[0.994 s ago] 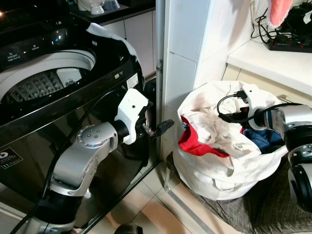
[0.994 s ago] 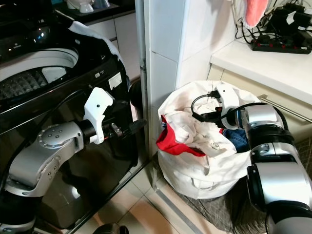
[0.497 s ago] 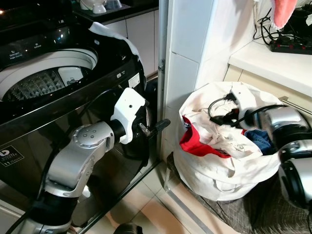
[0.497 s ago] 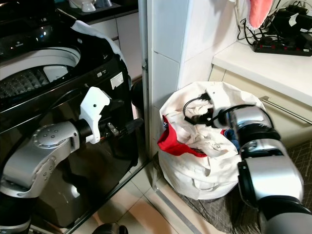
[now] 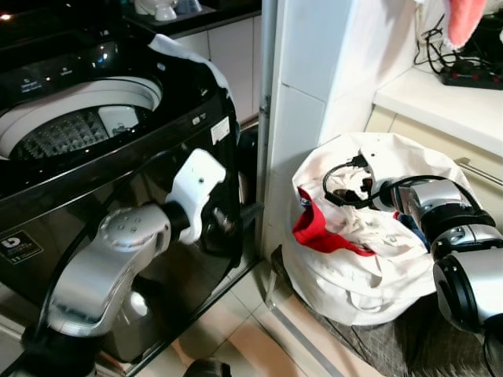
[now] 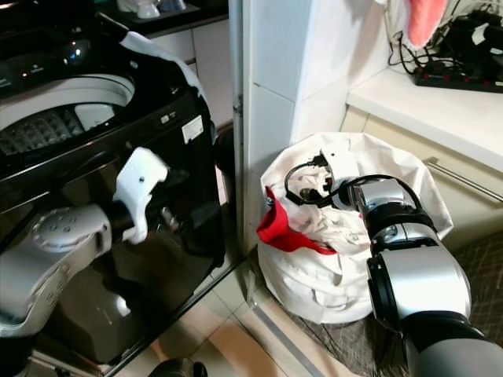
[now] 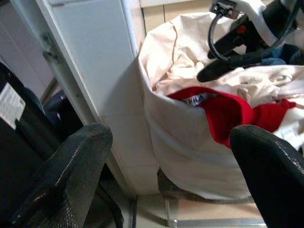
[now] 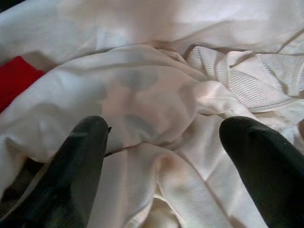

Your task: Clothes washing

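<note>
Tiles cover the floor [image 5: 236,330] of this small wash corner, closest to us at 6 o'clock. Just past them, at 8 o'clock, the left gripper [image 7: 171,171] waits low by the black front of the washing machine [image 5: 86,181]. Its two fingers are spread wide and hold nothing.

At 3 o'clock sits the white laundry bag [image 5: 354,283], full of clothes. A red garment [image 5: 318,234] hangs over its near edge, and white clothes [image 8: 156,104] lie piled in the middle. The right gripper [image 8: 161,156] is down inside the bag, right over the white clothes. Its fingers are spread apart, one on each side of a soft fold, not pinching yet.

Farther back, at 10 o'clock, the round washer drum [image 5: 71,126] is open at the top. At 1 o'clock is a white counter [image 5: 440,98] with a black power strip [image 5: 471,75].

I think the step now is picking clothes out of the bag. Next, the right fingers should push down a little, squeeze a fold, and lift it over to the drum.
</note>
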You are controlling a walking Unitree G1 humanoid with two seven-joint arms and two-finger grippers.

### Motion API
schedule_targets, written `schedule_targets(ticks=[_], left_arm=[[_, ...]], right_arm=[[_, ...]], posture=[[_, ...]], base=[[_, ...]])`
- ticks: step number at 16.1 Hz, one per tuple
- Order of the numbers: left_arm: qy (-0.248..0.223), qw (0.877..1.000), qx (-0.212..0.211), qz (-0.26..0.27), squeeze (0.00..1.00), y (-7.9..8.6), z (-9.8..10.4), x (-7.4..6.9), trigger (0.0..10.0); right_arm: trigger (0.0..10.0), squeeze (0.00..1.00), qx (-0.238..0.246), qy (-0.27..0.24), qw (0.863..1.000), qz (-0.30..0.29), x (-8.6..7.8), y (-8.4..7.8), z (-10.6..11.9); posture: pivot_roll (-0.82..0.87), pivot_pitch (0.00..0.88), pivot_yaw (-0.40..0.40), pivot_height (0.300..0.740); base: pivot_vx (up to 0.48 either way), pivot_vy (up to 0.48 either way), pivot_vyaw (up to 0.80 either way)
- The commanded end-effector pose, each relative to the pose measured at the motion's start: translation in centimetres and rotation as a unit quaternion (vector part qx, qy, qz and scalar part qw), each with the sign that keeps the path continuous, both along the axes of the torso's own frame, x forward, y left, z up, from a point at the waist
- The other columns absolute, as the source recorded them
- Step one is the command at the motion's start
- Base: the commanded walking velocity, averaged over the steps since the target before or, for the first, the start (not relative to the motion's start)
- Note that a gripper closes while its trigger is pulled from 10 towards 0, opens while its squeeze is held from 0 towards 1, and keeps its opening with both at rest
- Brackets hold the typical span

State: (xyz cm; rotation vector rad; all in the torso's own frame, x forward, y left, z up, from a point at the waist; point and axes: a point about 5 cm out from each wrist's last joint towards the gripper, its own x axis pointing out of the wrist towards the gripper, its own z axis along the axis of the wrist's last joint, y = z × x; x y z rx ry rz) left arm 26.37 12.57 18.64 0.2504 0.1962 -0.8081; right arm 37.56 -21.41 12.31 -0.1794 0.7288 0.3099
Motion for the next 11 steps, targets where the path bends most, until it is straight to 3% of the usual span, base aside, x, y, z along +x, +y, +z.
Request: schedule_targets(ticks=[1,3,4,8,10,11], left_arm=[[-0.005,1.000,0.003,0.000,0.00,0.3,0.5,-0.3,10.0],[-0.002,1.000,0.004,0.005,0.00,0.5,0.6,-0.7,10.0],[0.002,1.000,0.009,0.004,0.00,0.5,0.4,-0.9,10.0],[0.005,1.000,0.014,0.000,0.00,0.4,0.7,-0.9,10.0],[0.005,1.000,0.014,-0.001,0.00,0.4,0.8,-1.0,10.0],[0.005,1.000,0.014,-0.001,0.00,0.4,0.8,-1.0,10.0]], right_arm=[[10.0,1.00,0.005,0.000,1.000,0.000,0.2,0.3,0.2],[10.0,1.00,-0.021,0.014,1.000,-0.005,-0.2,0.1,-0.7],[10.0,0.00,-0.048,0.021,0.999,-0.011,-0.6,-0.2,-1.5],[10.0,0.00,-0.054,0.038,0.998,-0.018,-1.4,-0.1,-3.0],[10.0,0.00,-0.031,0.054,0.998,-0.017,-1.6,0.2,-3.3],[3.7,0.00,-0.023,0.060,0.998,-0.019,-1.6,0.3,-3.3]], posture=[[0.21,0.000,-0.003,0.740],[0.22,0.000,-0.011,0.740],[0.22,0.000,-0.007,0.740],[0.22,0.000,0.007,0.740],[0.23,0.000,0.002,0.740],[0.23,0.000,0.000,0.740]], base=[[0.000,0.000,0.00],[0.000,0.000,0.00],[0.000,0.000,0.00],[0.000,0.000,0.00],[0.000,0.000,0.00],[0.000,0.000,0.00]])
